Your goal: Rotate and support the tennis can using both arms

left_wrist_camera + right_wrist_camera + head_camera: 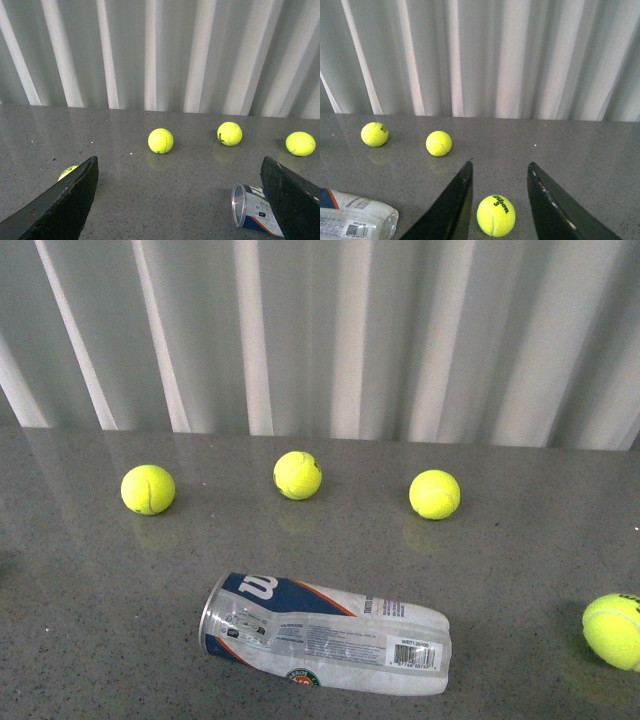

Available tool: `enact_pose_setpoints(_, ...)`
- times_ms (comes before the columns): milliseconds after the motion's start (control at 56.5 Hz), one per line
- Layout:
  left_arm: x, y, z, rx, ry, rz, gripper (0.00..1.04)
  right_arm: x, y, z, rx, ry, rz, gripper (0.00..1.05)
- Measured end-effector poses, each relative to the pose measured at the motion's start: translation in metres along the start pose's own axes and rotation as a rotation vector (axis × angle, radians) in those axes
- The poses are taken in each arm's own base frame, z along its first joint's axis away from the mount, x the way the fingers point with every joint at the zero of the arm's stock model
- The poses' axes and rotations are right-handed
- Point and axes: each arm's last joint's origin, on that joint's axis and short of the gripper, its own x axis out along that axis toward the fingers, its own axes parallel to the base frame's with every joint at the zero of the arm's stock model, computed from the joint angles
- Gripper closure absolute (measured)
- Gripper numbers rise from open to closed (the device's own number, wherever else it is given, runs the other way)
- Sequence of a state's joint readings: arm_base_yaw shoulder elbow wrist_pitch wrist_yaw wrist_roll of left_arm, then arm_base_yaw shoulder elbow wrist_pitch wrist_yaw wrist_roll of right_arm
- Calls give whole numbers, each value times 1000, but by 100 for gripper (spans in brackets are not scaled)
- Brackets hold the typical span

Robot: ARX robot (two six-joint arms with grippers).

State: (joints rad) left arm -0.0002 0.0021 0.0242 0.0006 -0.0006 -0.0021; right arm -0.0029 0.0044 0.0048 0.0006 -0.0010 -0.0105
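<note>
The tennis can [325, 635] lies on its side on the grey table, near the front edge, with its open metal-rimmed end toward the left. Neither arm shows in the front view. In the left wrist view my left gripper [179, 158] is wide open and holds nothing. The tennis can [252, 207] lies just inside its one finger [292, 200], rim facing the gap. My right gripper [500, 163] is open, and the crumpled closed end of the tennis can [355, 217] lies off to one side of it.
Three tennis balls [148, 489] [298, 475] [435, 494] sit in a row behind the can. A fourth ball [612, 630] lies at the table's right; this same ball [496, 215] rests on the table between my right fingers. Another ball [67, 172] peeks from behind a left finger. White curtain behind.
</note>
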Motion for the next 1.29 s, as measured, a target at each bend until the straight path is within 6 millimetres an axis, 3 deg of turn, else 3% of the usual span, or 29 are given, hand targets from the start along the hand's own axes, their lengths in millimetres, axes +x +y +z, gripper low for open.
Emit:
enact_pose_setpoints(88, 0, 0, -1, -4, 23, 6, 7, 0, 0, 0, 0, 0, 0, 50)
enact_pose_setpoints(195, 2, 3, 6, -20, 427, 24, 7, 0, 0, 0, 0, 0, 0, 33)
enact_pose_setpoints(283, 10, 4, 20, -18, 513, 18, 7, 0, 0, 0, 0, 0, 0, 17)
enact_pose_setpoints(336, 28, 3, 42, 7, 446, 8, 7, 0, 0, 0, 0, 0, 0, 7)
enact_pose_setpoints(407, 69, -5, 66, 23, 376, -66, 7, 0, 0, 0, 1, 0, 0, 8)
enact_pose_setpoints(496, 116, -19, 67, 43, 397, -121, 7, 0, 0, 0, 1, 0, 0, 7)
enact_pose_setpoints(619, 165, -46, 35, 60, 535, -230, 7, 0, 0, 0, 1, 0, 0, 7)
enact_pose_setpoints(726, 187, -66, 0, 55, 638, -312, 7, 0, 0, 0, 1, 0, 0, 7)
enact_pose_setpoints(850, 199, -76, -35, 26, 721, -347, 7, 0, 0, 0, 1, 0, 0, 7)
enact_pose_setpoints(1062, 216, -75, -82, -27, 789, -323, 7, 0, 0, 0, 1, 0, 0, 7)
enact_pose_setpoints(1292, 227, -78, -99, -143, 822, -332, 7, 0, 0, 0, 1, 0, 0, 7)
